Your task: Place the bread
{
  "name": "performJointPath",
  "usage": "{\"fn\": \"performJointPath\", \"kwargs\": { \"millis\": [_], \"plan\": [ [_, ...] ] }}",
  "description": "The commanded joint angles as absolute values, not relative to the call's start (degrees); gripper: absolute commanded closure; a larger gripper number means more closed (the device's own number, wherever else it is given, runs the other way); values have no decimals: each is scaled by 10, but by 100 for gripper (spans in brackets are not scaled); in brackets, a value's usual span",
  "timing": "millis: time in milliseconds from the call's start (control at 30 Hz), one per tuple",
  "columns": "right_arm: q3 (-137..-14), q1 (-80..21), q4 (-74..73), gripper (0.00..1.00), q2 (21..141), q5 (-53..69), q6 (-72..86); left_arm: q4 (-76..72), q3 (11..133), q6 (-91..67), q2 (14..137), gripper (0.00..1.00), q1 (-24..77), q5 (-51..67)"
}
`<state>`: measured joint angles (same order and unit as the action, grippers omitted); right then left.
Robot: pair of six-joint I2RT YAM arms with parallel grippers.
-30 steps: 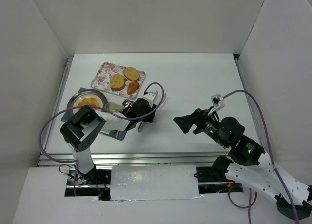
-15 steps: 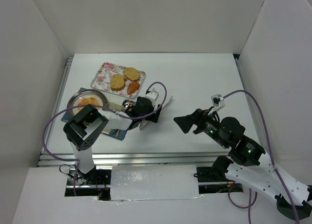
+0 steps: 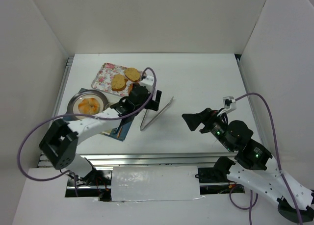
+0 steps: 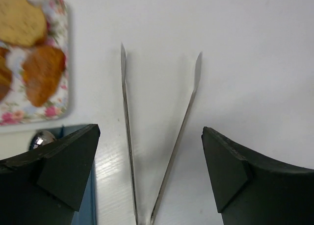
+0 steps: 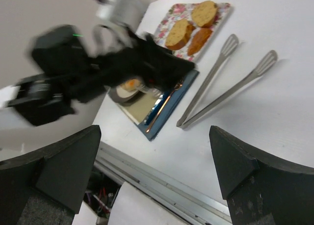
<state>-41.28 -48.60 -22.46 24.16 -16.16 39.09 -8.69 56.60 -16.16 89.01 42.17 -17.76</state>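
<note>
Bread (image 3: 89, 106) on the round plate (image 3: 73, 98), near the left edge of the table (image 3: 206, 83).
The left gripper (image 4: 149, 137) hangs wide open right over the tongs (image 3: 156, 112); a low sideways pull could drag them, or its arm could clip the plate and shift the bread. The right gripper (image 5: 154, 132) gapes too, well apart. The bread looks puffy and crescent-like, so it has a long axis, running left to right.

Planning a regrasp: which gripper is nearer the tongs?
Left. The left gripper hangs open directly over the tongs, a finger on either side; the right gripper is off to their right, apart.
</note>
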Motion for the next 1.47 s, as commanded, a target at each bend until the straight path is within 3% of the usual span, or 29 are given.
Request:
{"fn": "performJointPath", "kwargs": {
  "millis": [0,233,567,1433],
  "plan": [
    [-451,-489,-260,0,265,-221,405,-19,621,-152,797,0,430,-203],
    [-474,-489,-260,0,306,-208,408,143,594,-229,589,0,449,-243],
    [-428,-490,-200,0,276,-173,364,185,441,-264,324,0,453,-251],
    [-435,-490,-206,0,290,-163,358,180,432,-256,330,0,453,-263]
  ]
}}
